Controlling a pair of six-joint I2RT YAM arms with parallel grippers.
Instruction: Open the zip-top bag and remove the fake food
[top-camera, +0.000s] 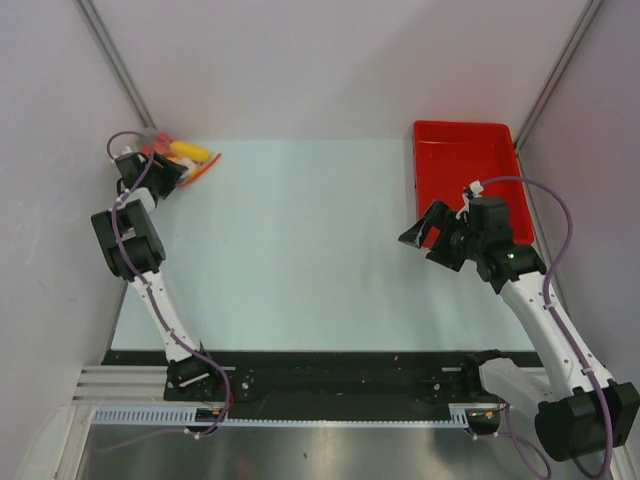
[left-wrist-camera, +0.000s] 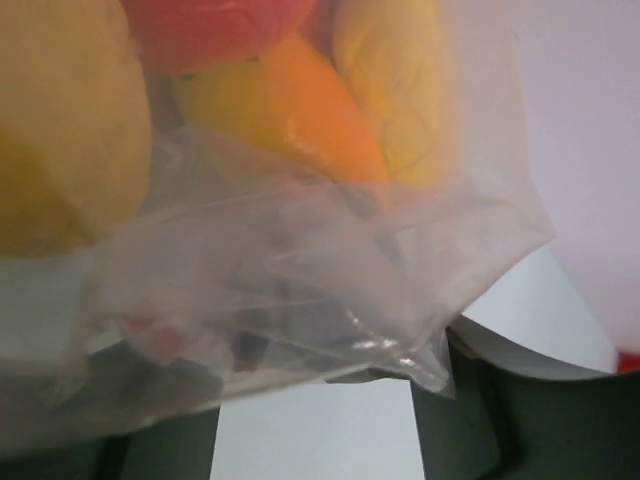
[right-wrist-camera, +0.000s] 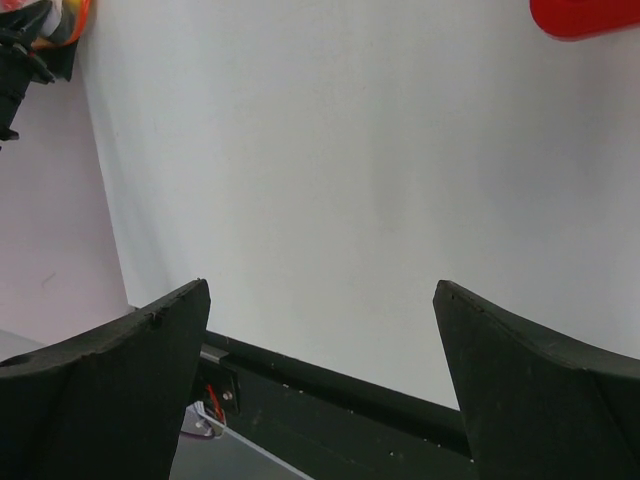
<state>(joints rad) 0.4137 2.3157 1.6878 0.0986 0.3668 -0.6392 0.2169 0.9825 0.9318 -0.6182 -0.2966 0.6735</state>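
The zip-top bag lies in the far left corner of the table, clear and crinkly, with its orange-red strip showing. In the left wrist view the bag fills most of the frame, and the fake food inside it shows as orange, yellow and red pieces. My left gripper is at the bag with its fingers apart. The bag's lower edge drapes over and between them and hides their tips. My right gripper hovers open over the table's right side, its fingers wide apart with nothing between them.
A red tray sits at the back right, just behind the right gripper, and its corner shows in the right wrist view. White walls close in on the left, back and right. The black rail runs along the near edge.
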